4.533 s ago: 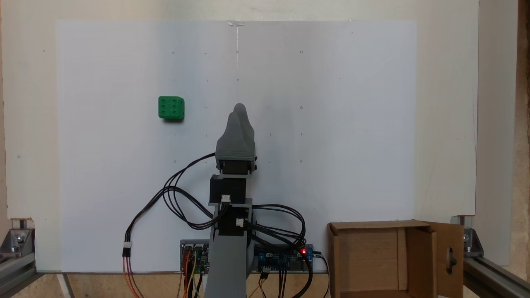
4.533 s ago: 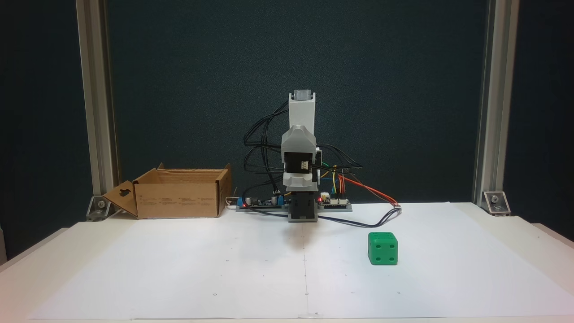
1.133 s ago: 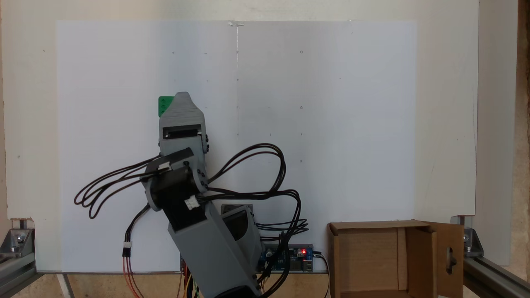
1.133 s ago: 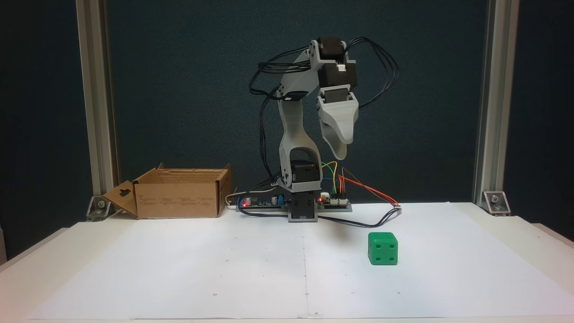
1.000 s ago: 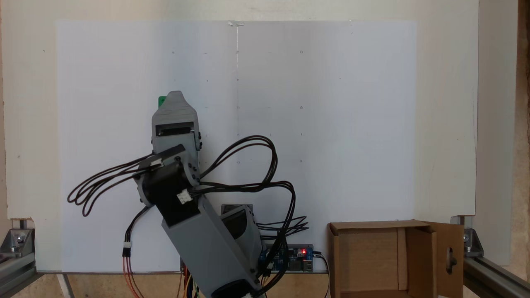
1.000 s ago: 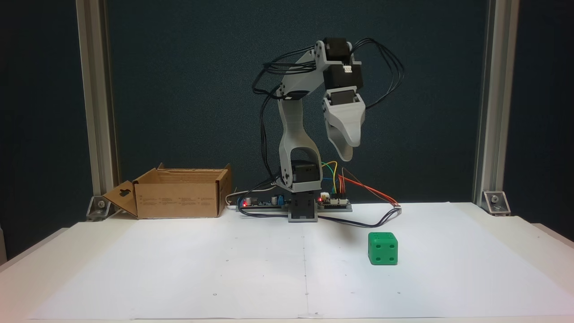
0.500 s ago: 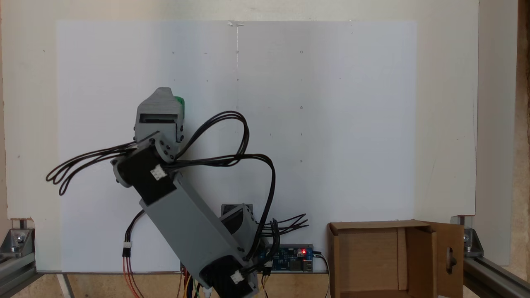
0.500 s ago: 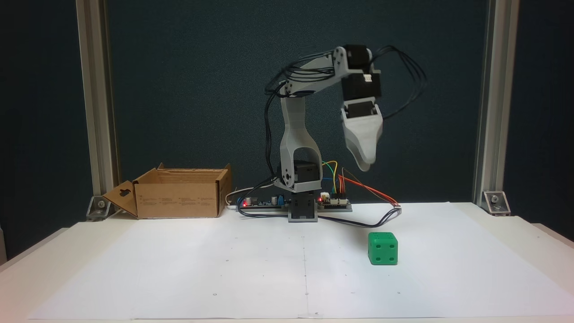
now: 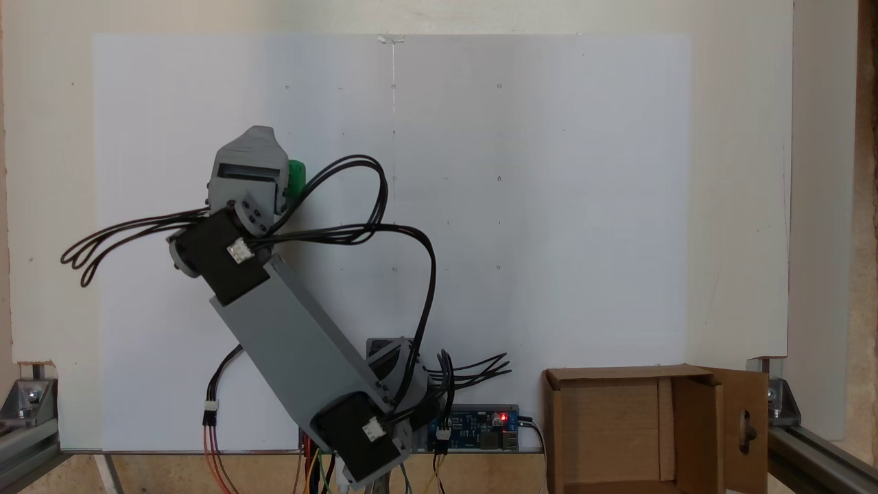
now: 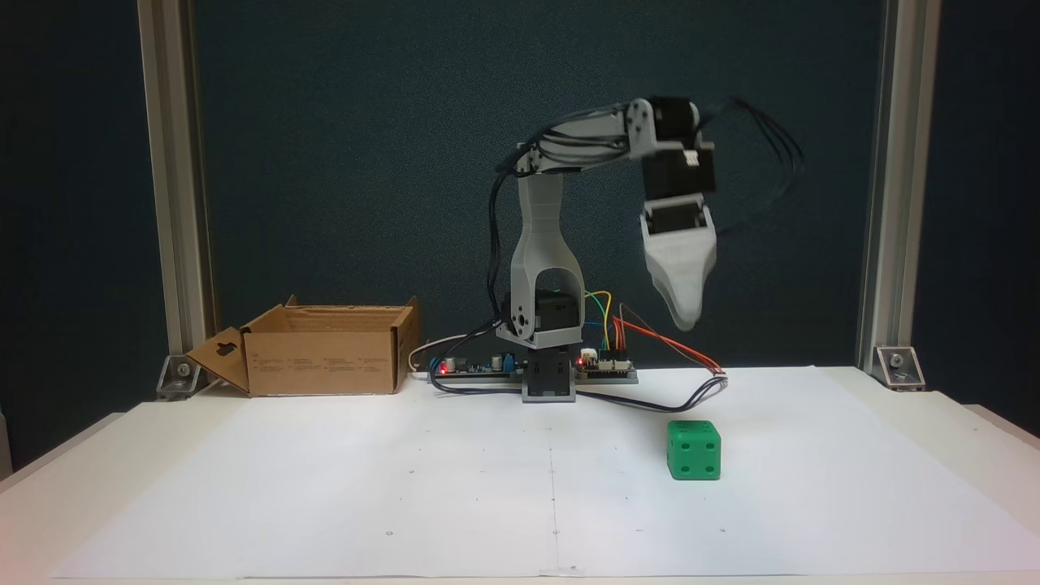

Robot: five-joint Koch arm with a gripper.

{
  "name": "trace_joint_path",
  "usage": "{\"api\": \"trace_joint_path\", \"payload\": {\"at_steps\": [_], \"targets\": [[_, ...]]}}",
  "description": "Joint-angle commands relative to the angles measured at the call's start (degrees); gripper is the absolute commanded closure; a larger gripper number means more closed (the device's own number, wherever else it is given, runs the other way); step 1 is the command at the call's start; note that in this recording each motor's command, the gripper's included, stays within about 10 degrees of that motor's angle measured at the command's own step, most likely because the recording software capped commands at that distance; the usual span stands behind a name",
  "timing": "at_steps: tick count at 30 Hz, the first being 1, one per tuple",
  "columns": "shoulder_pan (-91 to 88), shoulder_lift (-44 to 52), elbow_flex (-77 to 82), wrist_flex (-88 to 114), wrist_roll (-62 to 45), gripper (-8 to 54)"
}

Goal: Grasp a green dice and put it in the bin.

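The green dice (image 10: 694, 449) sits on the white paper, right of centre in this fixed view, with nothing touching it. In a fixed view from above, just a green strip of the dice (image 9: 296, 180) shows at the right side of the gripper body. The grey gripper (image 10: 687, 322) hangs point-down well above the dice, almost straight over it. Seen from above, the gripper (image 9: 260, 134) covers most of the dice. A single tip shows, so I cannot make out how the jaws stand. The bin (image 10: 325, 361), an open brown cardboard box, stands at the far left by the arm's base; seen from above, its rim (image 9: 621, 374) lies at the lower right.
Black cables (image 9: 384, 226) loop out from the arm. Circuit boards (image 10: 605, 366) with coloured wires sit beside the arm's base (image 10: 548, 382). Aluminium posts (image 10: 881, 187) frame the table at both sides. The white paper sheet (image 10: 406, 487) covers the table.
The arm has unfolded from its rest pose, swung toward the dice and reached out over it. Over the last second the gripper has also come lower. The dice and bin have not moved.
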Motion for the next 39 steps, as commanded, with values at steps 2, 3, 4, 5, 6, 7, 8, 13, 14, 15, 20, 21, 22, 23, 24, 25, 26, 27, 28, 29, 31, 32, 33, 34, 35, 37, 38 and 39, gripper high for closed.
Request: {"api": "trace_joint_path", "payload": {"at_steps": [2,3,4,5,6,7,8,13,14,15,20,21,22,23,24,25,26,27,28,29,31,32,33,34,35,37,38,39], "targets": [[0.1,-0.8,-3.5,-1.1,4.7,2.2],[0.1,-1.2,-3.5,-1.1,4.7,2.2],[0.1,-1.6,-3.5,-1.1,4.7,2.2],[0.1,-1.8,-3.5,-1.1,4.7,2.2],[0.1,-1.9,-3.5,-1.2,4.7,2.2],[0.1,-2.0,-3.5,-1.6,4.7,2.2],[0.1,-2.3,-3.5,-1.8,4.7,2.2],[0.1,-3.5,-3.5,-2.1,4.7,2.2],[0.1,-4.0,-3.5,-2.2,4.7,2.2],[0.1,-4.3,-3.5,-2.2,4.7,2.2],[0.1,-5.8,-3.5,-2.5,4.7,2.2],[0.1,-5.9,-3.5,-2.5,4.7,2.2],[0.1,-6.1,-3.5,-2.5,4.7,2.2],[0.1,-6.2,-3.5,-2.5,4.7,2.2],[0.1,-6.4,-3.5,-2.6,4.7,2.2],[0.1,-6.5,-3.5,-2.6,4.7,2.2],[0.1,-6.6,-3.5,-2.6,4.7,2.2],[0.1,-6.8,-3.5,-2.6,4.7,2.2],[0.1,-7.5,-3.5,-2.6,4.7,2.2],[0.1,-7.6,-3.5,-2.6,4.7,2.2],[0.1,-8.6,-3.5,-2.9,4.7,2.2],[0.1,-9.1,-3.5,-3.0,4.7,2.2],[0.1,-9.2,-3.5,-3.0,4.7,2.2],[0.1,-9.5,-3.5,-3.0,4.7,2.2],[0.1,-9.7,-3.5,-3.1,4.7,2.2],[0.1,-9.7,-3.5,-3.1,4.7,2.2],[0.2,-9.7,-3.5,-3.1,4.7,2.2],[0.2,-9.7,-3.5,-3.1,4.7,2.2]]}}
